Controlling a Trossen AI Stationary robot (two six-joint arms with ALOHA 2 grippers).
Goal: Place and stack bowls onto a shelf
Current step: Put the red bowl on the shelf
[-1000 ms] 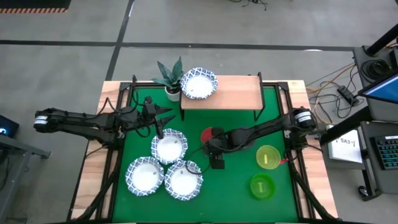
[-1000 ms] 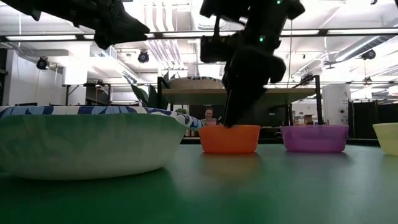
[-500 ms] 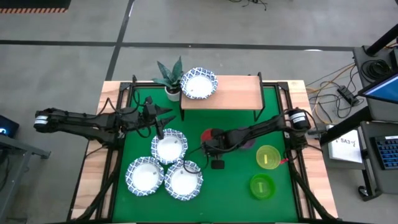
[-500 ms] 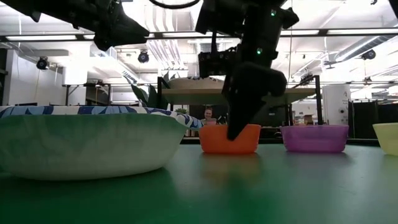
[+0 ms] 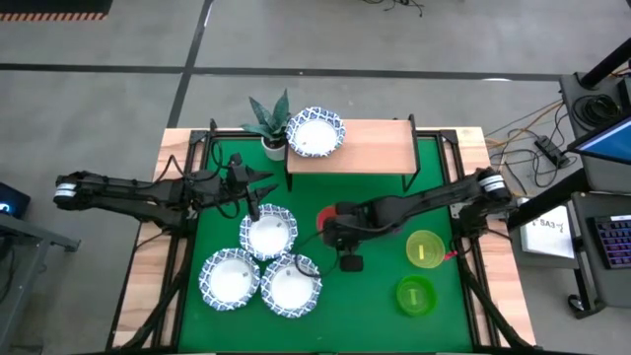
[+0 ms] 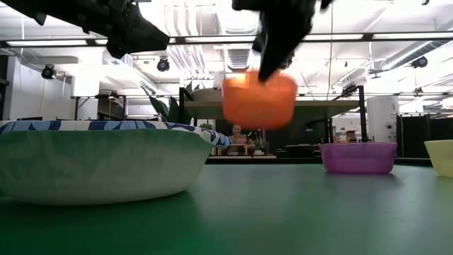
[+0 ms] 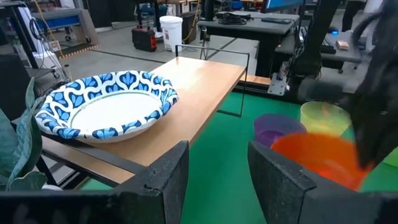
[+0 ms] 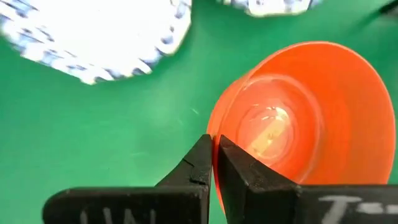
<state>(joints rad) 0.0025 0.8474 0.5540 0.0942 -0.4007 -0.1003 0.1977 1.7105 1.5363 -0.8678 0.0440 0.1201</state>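
Observation:
My right gripper (image 8: 213, 143) is shut on the red bowl (image 6: 259, 99), which hangs in the air over the green mat (image 5: 375, 286), in front of the shelf (image 5: 375, 146). One wide white bowl with a blue rim (image 5: 315, 133) sits on the shelf's left end. Three more (image 5: 268, 232) lie close together on the mat's left half. My left gripper (image 7: 214, 180) hovers open just beyond the farthest of these three. The yellow bowl (image 5: 425, 248), green bowl (image 5: 415, 295) and purple bowl (image 6: 357, 157) rest on the mat to the right. My right gripper pinches the red bowl's rim (image 8: 210, 127), one finger inside the bowl and one outside. The fingers (image 8: 233, 165) come from above, slanting down from the table's right. The bowl is lifted clear of the mat and hangs tilted below them.
A potted plant (image 5: 268, 120) stands at the shelf's left end, close to my left gripper. The shelf's black legs (image 5: 412, 177) stand on the mat. Bare mat lies between the wide bowls and the yellow and green bowls.
My right gripper has shut on the red bowl's rim and risen, lifting the bowl off the mat and tipping it. The bowl stood flat on the mat a second ago.

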